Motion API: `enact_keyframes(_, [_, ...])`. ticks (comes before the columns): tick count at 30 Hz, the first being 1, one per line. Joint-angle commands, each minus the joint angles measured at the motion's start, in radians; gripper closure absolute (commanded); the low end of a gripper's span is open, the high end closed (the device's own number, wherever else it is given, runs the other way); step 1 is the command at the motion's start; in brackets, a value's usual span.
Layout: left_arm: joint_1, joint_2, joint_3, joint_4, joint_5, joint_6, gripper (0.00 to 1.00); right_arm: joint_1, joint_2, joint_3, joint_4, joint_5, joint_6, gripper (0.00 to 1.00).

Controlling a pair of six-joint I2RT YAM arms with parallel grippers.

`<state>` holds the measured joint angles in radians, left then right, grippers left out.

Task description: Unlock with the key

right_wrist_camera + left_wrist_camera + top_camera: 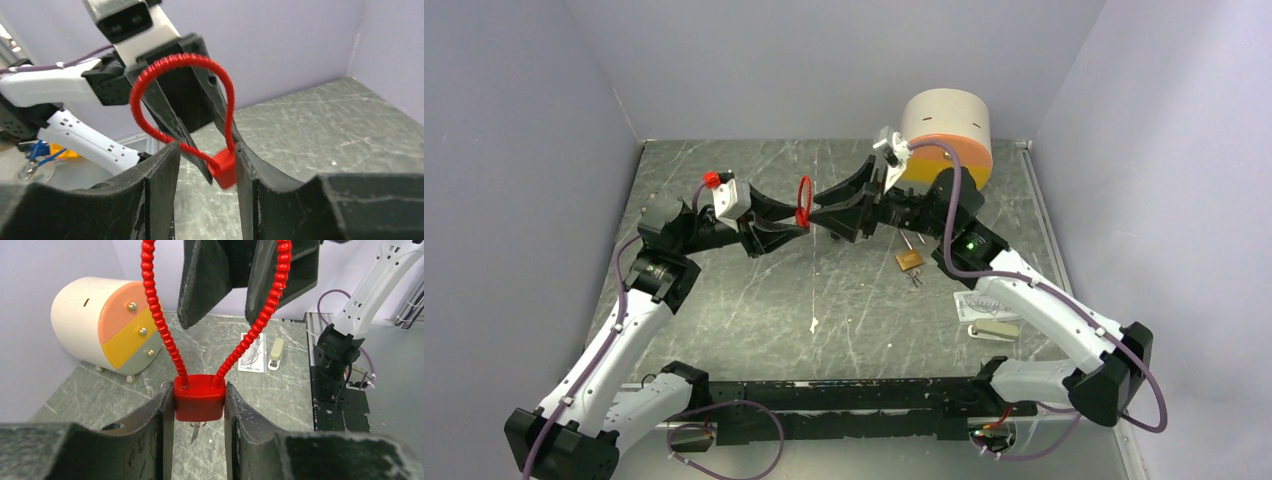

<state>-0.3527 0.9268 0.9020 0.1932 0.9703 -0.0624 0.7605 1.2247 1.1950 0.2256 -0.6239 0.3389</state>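
Grey table (pixel 754 300), mid-frame: left gripper (pixel 199 392) clamping red lock (pixel 199 401); right gripper (pixel 206 147) jaws standing apart; off-centre closing risking knocking key (pixel 196 430).

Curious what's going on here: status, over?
Left gripper shut on red lock, key sticking out below. Right gripper open near its cable loop. Nothing in the way.

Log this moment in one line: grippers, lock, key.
left gripper: shut on red cable lock | key: sticking out under lock | right gripper: open, jaws near cable loop
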Motion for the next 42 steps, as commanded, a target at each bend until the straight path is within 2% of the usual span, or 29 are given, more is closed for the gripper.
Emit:
enact_keyframes(1, [-0.002, -0.023, 0.009, 0.076, -0.022, -0.022, 0.98, -0.001, -0.102, -0.143, 0.199, 0.157, -0.003, 0.53])
enact_keyframes(3, [-0.002, -0.029, -0.024, 0.113, -0.009, -0.052, 0.97, 0.0, -0.126, -0.201, 0.243, 0.231, 0.016, 0.52])
enact_keyframes(6, [-0.002, -0.027, -0.027, 0.101, 0.032, -0.052, 0.98, -0.002, -0.113, -0.195, 0.215, 0.271, 0.024, 0.5])
enact_keyframes(12, [-0.001, -0.004, -0.016, 0.074, 0.095, -0.051, 0.97, -0.001, -0.037, -0.095, 0.196, 0.141, 0.024, 0.48])
enact_keyframes(19, [-0.002, 0.022, -0.009, 0.078, 0.139, -0.082, 0.97, 0.0, 0.038, -0.016, 0.206, 0.069, 0.048, 0.48])
enact_keyframes(25, [-0.001, 0.023, -0.012, 0.078, 0.138, -0.092, 0.97, 0.002, 0.11, 0.029, 0.23, -0.056, 0.091, 0.57])
enact_keyframes(27, [-0.002, 0.023, -0.013, 0.076, 0.134, -0.097, 0.98, 0.001, 0.125, 0.035, 0.227, -0.056, 0.105, 0.68])
enact_keyframes(29, [-0.002, 0.02, -0.015, 0.045, 0.118, -0.087, 0.97, 0.002, 0.128, 0.047, 0.199, -0.049, 0.106, 0.91])
enact_keyframes(30, [-0.001, 0.018, -0.015, 0.012, 0.099, -0.075, 0.97, 0.002, 0.118, 0.042, 0.193, -0.034, 0.104, 0.99])
enact_keyframes(35, [-0.002, 0.004, -0.022, -0.186, -0.123, -0.042, 0.97, 0.002, -0.002, -0.079, 0.267, 0.05, 0.07, 1.0])
enact_keyframes(42, [-0.003, 0.011, -0.075, -0.349, -0.032, -0.053, 0.98, 0.002, -0.075, -0.135, 0.294, 0.226, 0.001, 1.0])
